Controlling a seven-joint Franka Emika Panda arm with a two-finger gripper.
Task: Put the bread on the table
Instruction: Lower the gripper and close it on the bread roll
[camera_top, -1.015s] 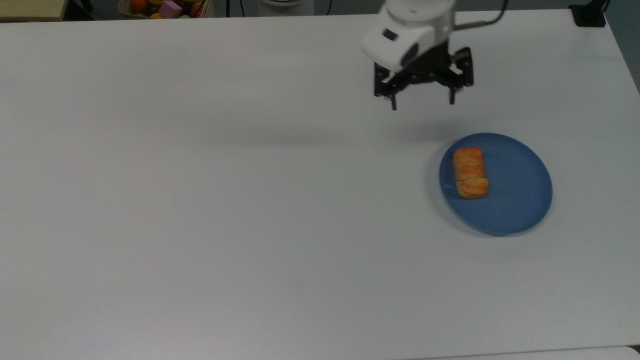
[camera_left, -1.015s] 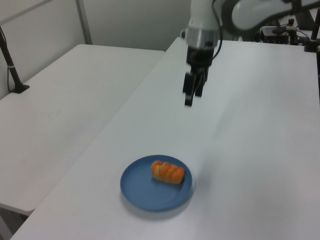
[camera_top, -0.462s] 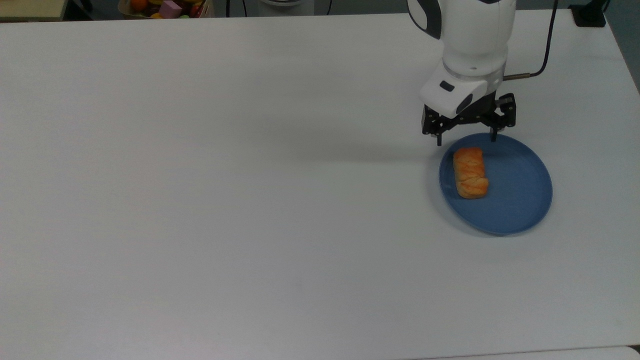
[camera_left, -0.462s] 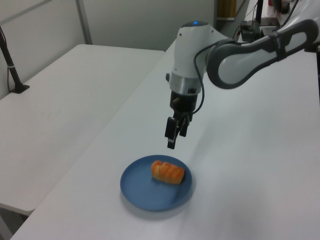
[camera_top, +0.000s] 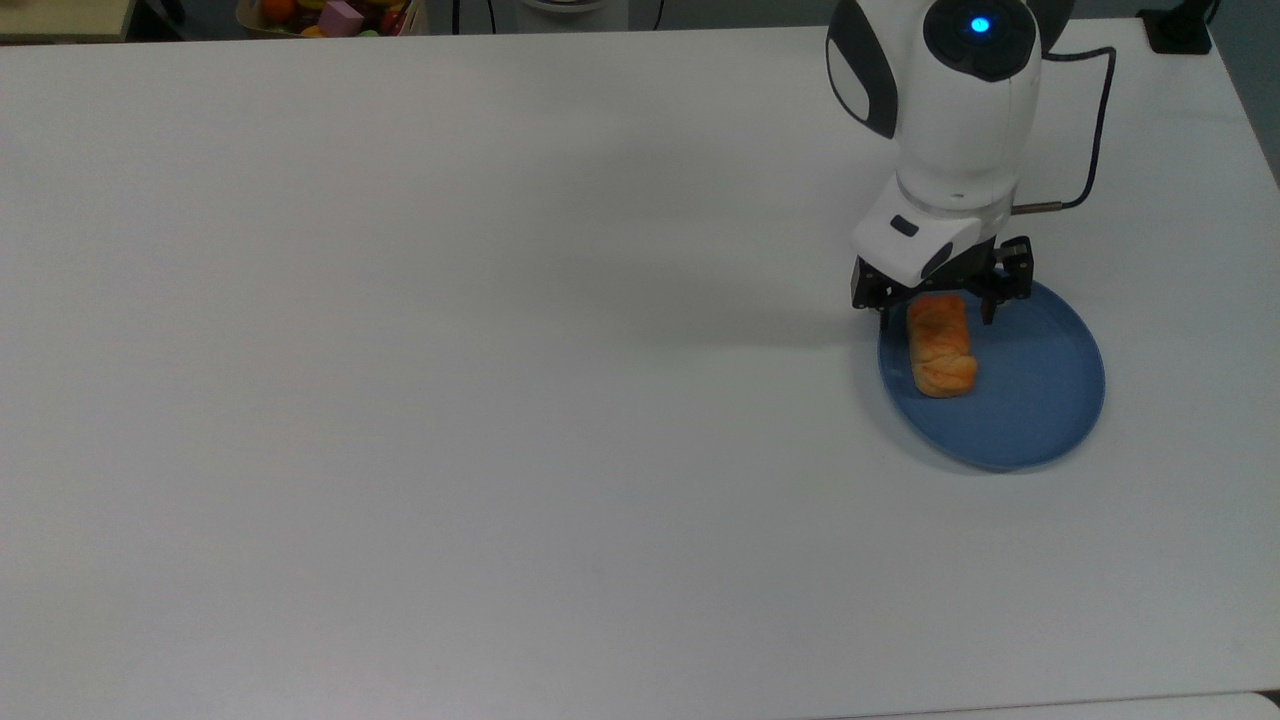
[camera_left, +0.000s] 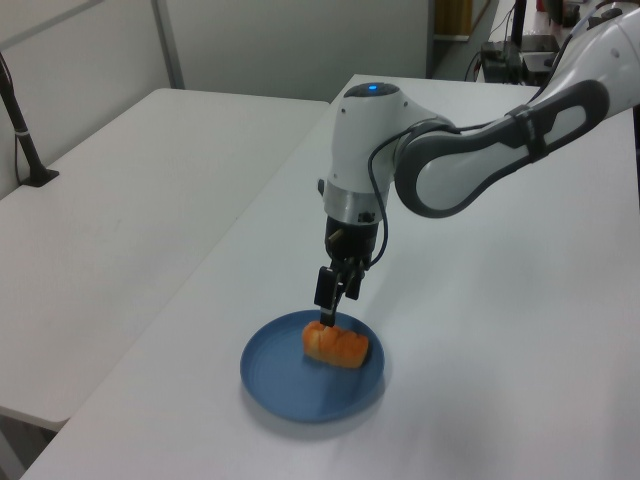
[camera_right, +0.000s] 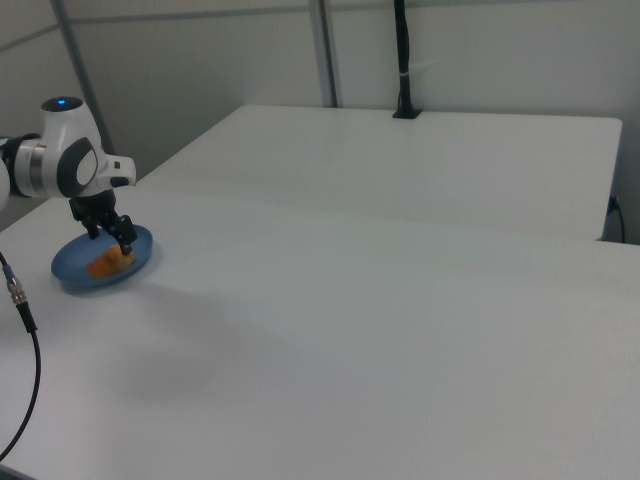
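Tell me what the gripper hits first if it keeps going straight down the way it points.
Most likely the bread. The open gripper points down over the bread's far end on the blue plate, one finger on each side; the fingers themselves may reach the plate first.

A round blue plate (camera_top: 1040, 400), flat and shiny. A basket of colorful toys (camera_top: 335, 15) far away at the top view's upper left. A second white table (camera_left: 120, 230) close by. A black pole (camera_right: 402, 60) standing up on it.
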